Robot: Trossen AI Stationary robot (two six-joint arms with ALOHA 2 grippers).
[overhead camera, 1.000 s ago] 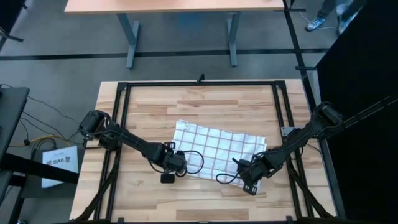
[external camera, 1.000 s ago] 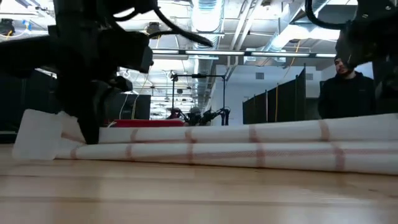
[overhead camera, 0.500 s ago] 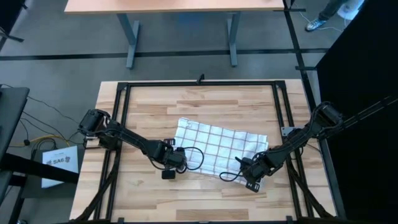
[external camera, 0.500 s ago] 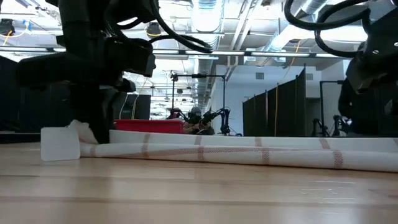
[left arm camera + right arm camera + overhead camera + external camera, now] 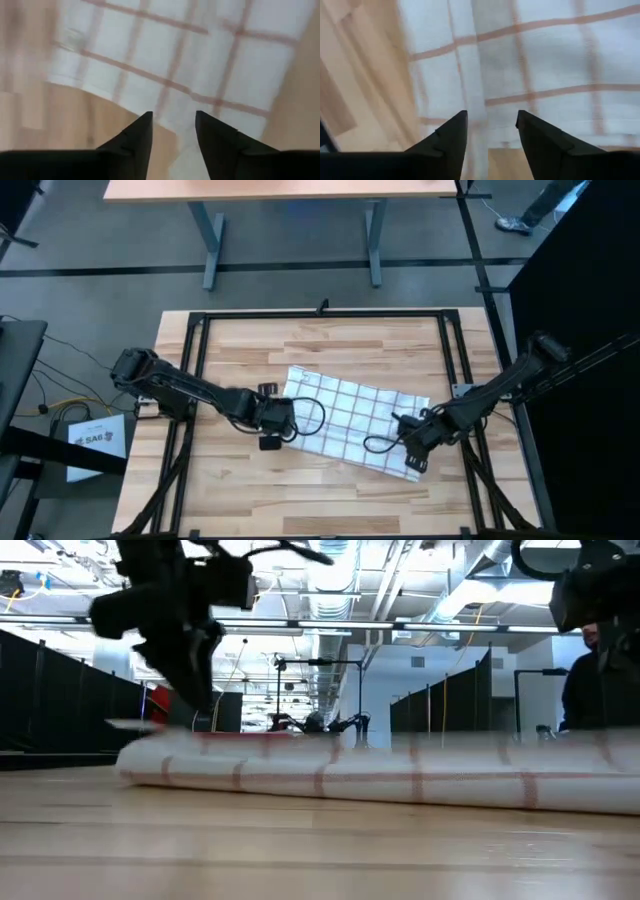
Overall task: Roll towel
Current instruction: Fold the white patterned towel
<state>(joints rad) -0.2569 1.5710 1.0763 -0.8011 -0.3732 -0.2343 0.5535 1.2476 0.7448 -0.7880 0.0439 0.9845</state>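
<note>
The towel (image 5: 352,423) lies near the middle of the tabletop (image 5: 330,350), slanted, with its near long edge already turned over into a low roll that shows as a thick band along the low view; the far part is still flat, its check lines open to the high view. So I judge the rolling begun but well short of done: most of the cloth is yet to be wound up. My left hand (image 5: 283,416) sits at the towel's left end, and my right hand (image 5: 415,438) at its right end near the rolled edge. In both wrist views my fingers (image 5: 135,140) stand apart with nothing between them, only cloth and wood beyond, so both hands are released and hold nothing. What is left, as I judge it, is to take the rolled edge again at both ends and turn it further toward the far side, keeping the ends level so the roll does not go crooked. A person (image 5: 600,680) stands in the room beyond the tabletop.
</note>
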